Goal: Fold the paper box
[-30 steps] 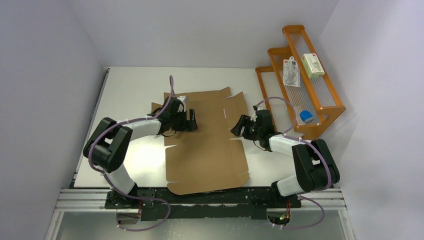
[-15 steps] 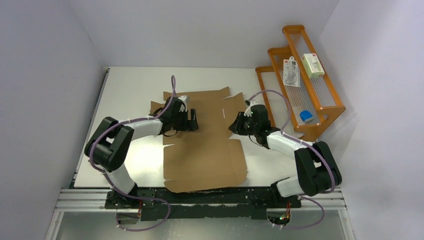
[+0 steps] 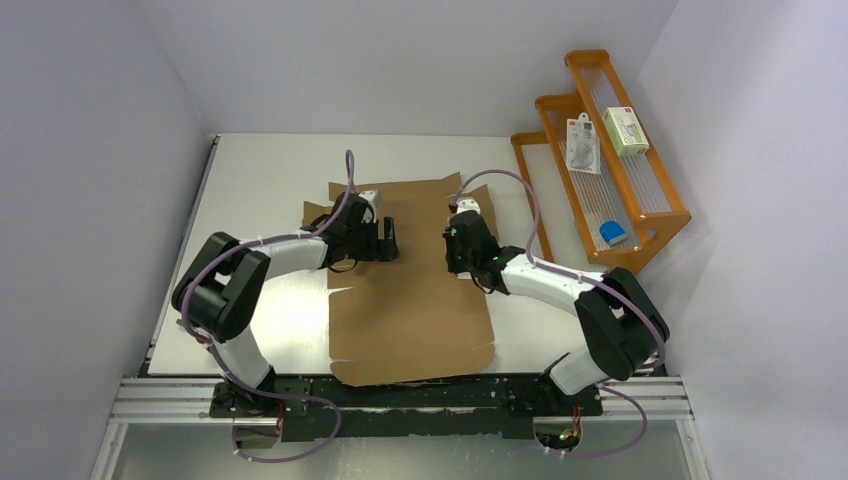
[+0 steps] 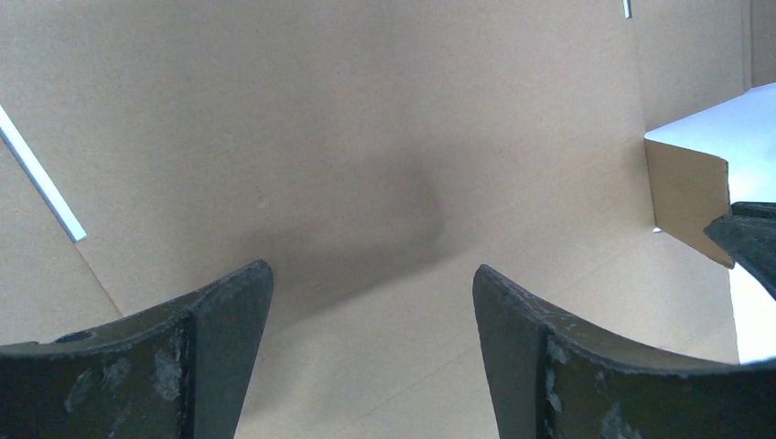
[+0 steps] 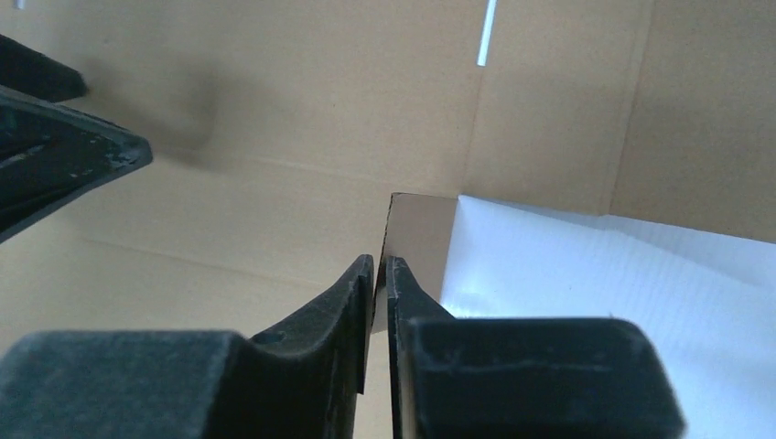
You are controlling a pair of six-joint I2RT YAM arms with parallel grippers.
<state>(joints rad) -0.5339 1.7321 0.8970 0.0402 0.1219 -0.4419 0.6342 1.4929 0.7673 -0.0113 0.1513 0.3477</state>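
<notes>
Top external: flat paper box [image 3: 410, 300]; rack [image 3: 648, 243] holds white packages [image 3: 583, 143].

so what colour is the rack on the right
The rack is orange; the top external view shows it best.

The paper box [image 3: 410, 300] on the tabletop [image 3: 270, 170], rack [image 3: 650, 215] to its right
The paper box lies mid-tabletop, reaching the near edge. The left end effector [image 3: 389, 240] sits over its far left part and the right end effector [image 3: 452, 248] at its right edge, facing each other, apart. On the rack's shelves lie packages [image 3: 583, 143].
</notes>
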